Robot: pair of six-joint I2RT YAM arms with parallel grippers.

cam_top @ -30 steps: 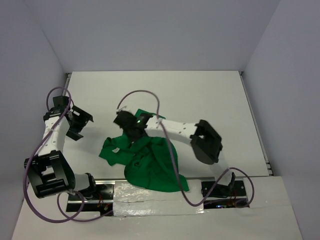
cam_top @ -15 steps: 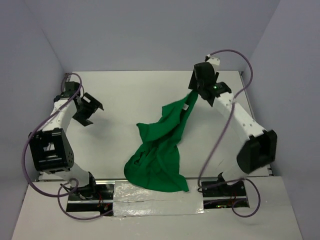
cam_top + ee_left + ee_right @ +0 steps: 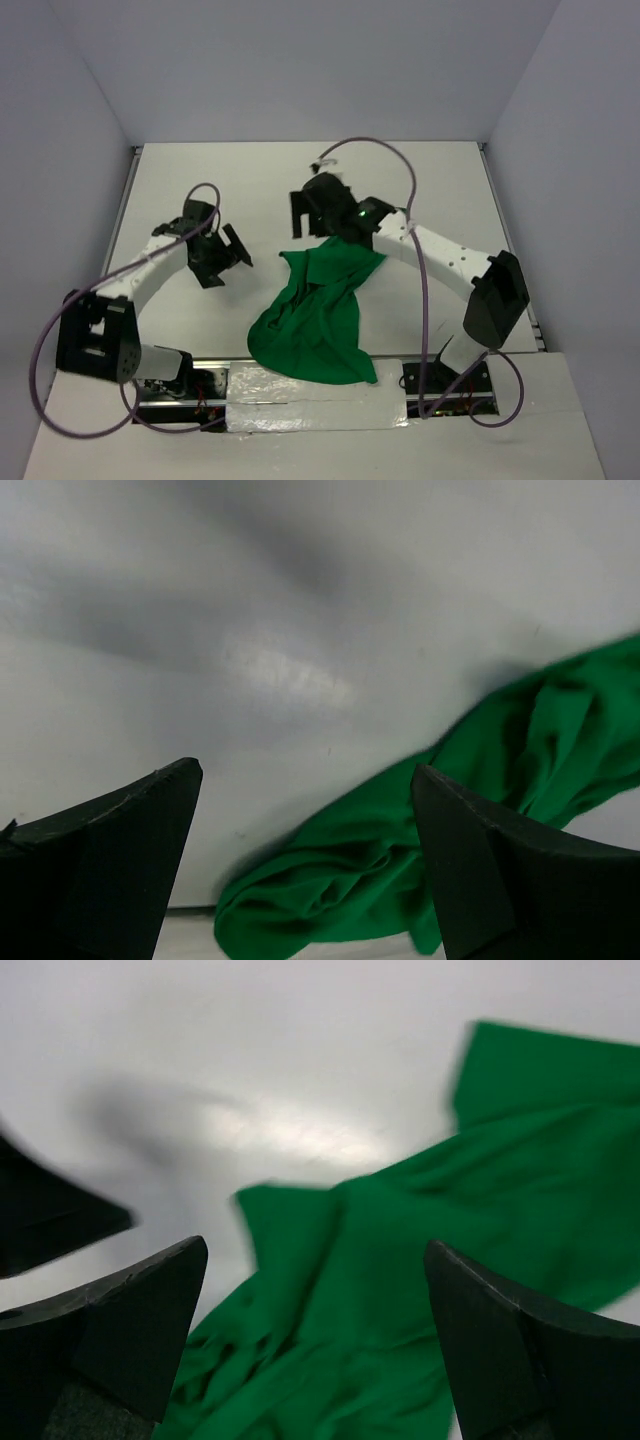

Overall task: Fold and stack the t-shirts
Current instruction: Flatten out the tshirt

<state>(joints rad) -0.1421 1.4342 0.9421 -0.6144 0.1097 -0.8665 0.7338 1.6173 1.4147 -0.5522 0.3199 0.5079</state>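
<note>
1. Nearest the arm bases lies the wide end of the t-shirt (image 3: 315,330). It sits at the near edge of the table (image 3: 440,190), between the two bases, and reaches the taped strip (image 3: 300,400) there. From this end the cloth runs away toward the middle of the table.
2. The t-shirt is plain bright green and bunched lengthwise into one long heap. It is broad near the bases and narrows toward its far end, with deep creases and overlapping layers. No sleeve or hem is laid out flat, so I judge the folding has not begun and the cloth needs spreading first.
3. The left gripper (image 3: 225,258) hangs to the left of the t-shirt's middle, apart from it. Its jaws are spread wide with nothing between them. Its wrist camera looks across the table at the cloth's crumpled side, so it seems placed to come in for that edge.
4. The right gripper (image 3: 312,212) hovers just beyond the t-shirt's far end. Its jaws are also spread wide and grip nothing. The green cloth lies loose below them, blurred in the wrist view. This position would suit a fresh grasp on the far edge.
5. Past the t-shirt's far end the table runs on to the back wall.
</note>
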